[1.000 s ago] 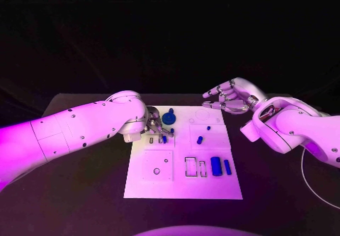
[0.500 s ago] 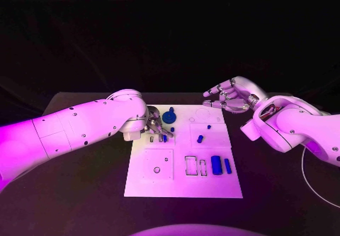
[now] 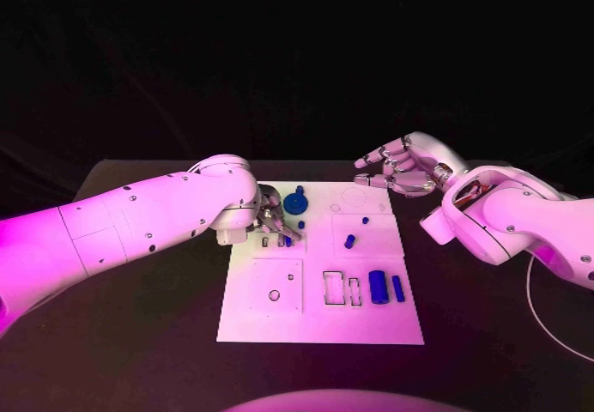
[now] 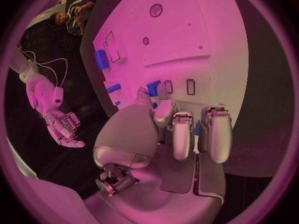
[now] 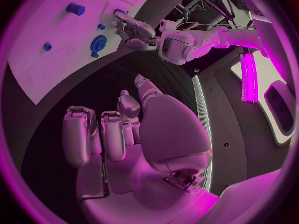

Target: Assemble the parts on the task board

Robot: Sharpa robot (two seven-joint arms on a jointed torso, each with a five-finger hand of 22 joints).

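Little differs from a second ago: both arms sit almost where they were, and the parts lie unmoved on the task board (image 3: 260,318).

Toward the board's near edge, a wide blue block (image 3: 378,287) and a thin blue bar (image 3: 397,288) lie side by side beside two empty rectangular slots, their long axes running from near edge to far edge.

At mid-board a short blue peg (image 3: 349,241) lies tilted.

The left hand (image 3: 275,221) stays over the board's left side, fingers curled down around a small blue part (image 4: 153,87) beside two slots; whether it grips the piece cannot be told, since the fingers hide the contact.

A round blue knob (image 3: 296,204) sits near the far edge.

The right hand (image 3: 398,169) hovers off the board's far right corner, fingers loosely apart, holding nothing.
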